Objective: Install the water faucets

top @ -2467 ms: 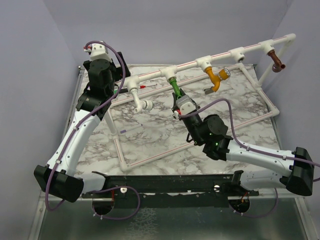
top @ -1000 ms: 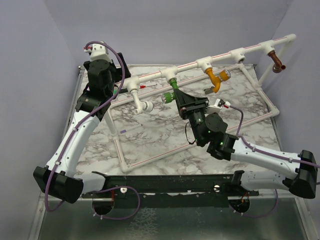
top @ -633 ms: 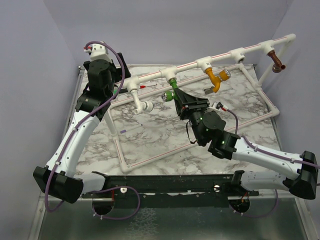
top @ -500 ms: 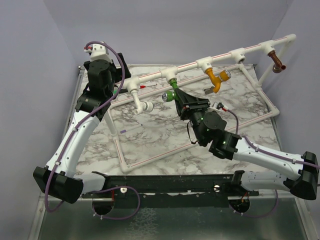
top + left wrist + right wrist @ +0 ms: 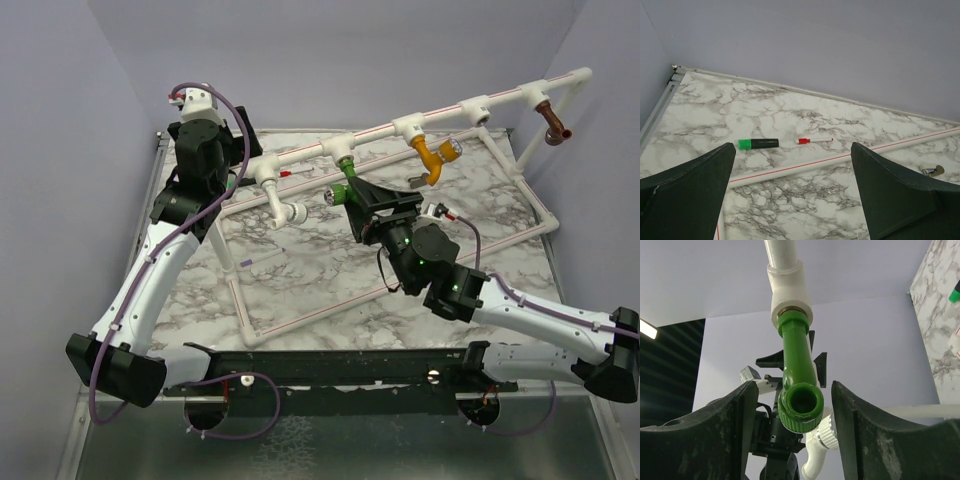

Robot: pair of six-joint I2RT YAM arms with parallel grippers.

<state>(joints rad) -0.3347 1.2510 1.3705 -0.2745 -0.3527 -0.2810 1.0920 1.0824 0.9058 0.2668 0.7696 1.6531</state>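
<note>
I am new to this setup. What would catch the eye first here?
The green faucet hangs from the white pipe at mid-table, with the right gripper open, a finger on each side, not touching. An orange-yellow faucet and a brown faucet hang further right along the pipe.

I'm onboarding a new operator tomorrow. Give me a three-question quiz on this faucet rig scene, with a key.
1. True or false: the left gripper holds a faucet.
2. Which sits between the fingers of the right gripper? A white plastic faucet; B green plastic faucet; C brown plastic faucet.
3. How many faucets hang from the long white red-striped pipe?
Key: 1 false; 2 B; 3 four.
</note>
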